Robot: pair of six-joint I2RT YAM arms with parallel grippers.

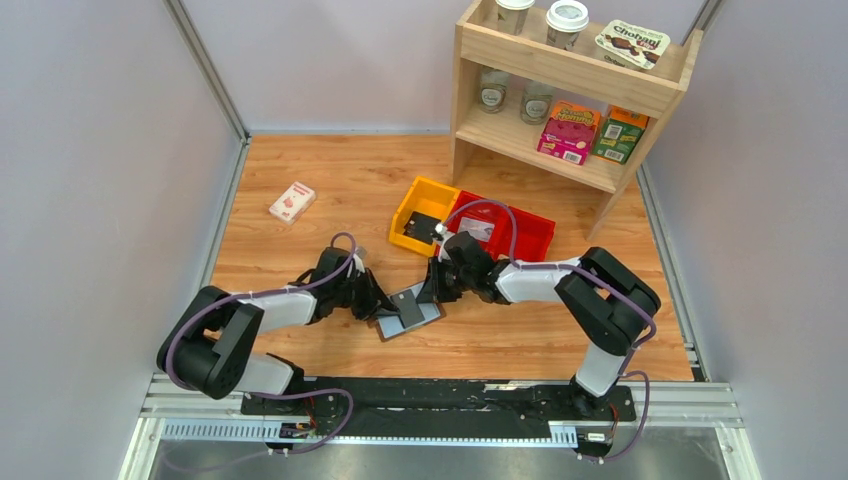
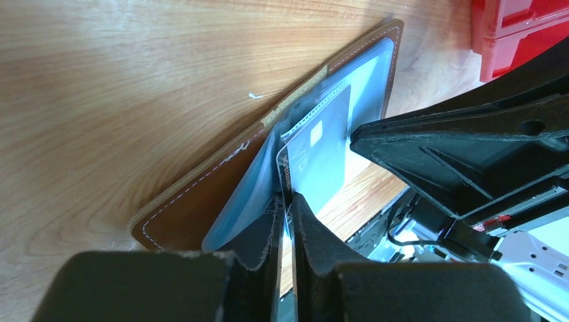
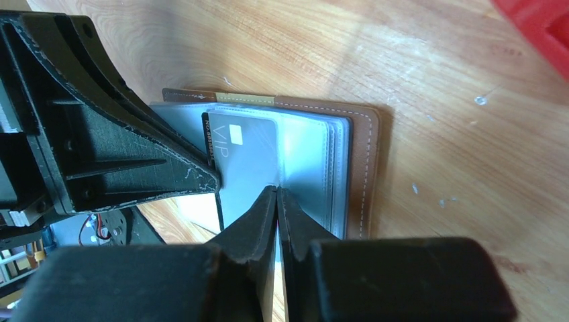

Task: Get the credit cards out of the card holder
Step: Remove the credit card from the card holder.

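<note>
The brown card holder (image 1: 388,326) lies open on the wooden table between both arms, its grey-blue plastic sleeves fanned up. A dark credit card (image 2: 322,154) with a chip, marked VIP (image 3: 245,151), stands partly out of a sleeve. My left gripper (image 2: 285,201) is shut on that card's lower edge, coming in from the left (image 1: 378,303). My right gripper (image 3: 277,190) is shut on the edge of a clear sleeve of the holder (image 3: 366,154), from the right (image 1: 432,292). The two grippers' tips nearly meet over the holder.
A yellow bin (image 1: 405,218) with a dark flat thing in it and a red bin (image 1: 540,235) sit just behind the holder. A wooden shelf (image 1: 570,90) with jars and boxes stands at the back right. A small white-and-red box (image 1: 292,202) lies at the back left.
</note>
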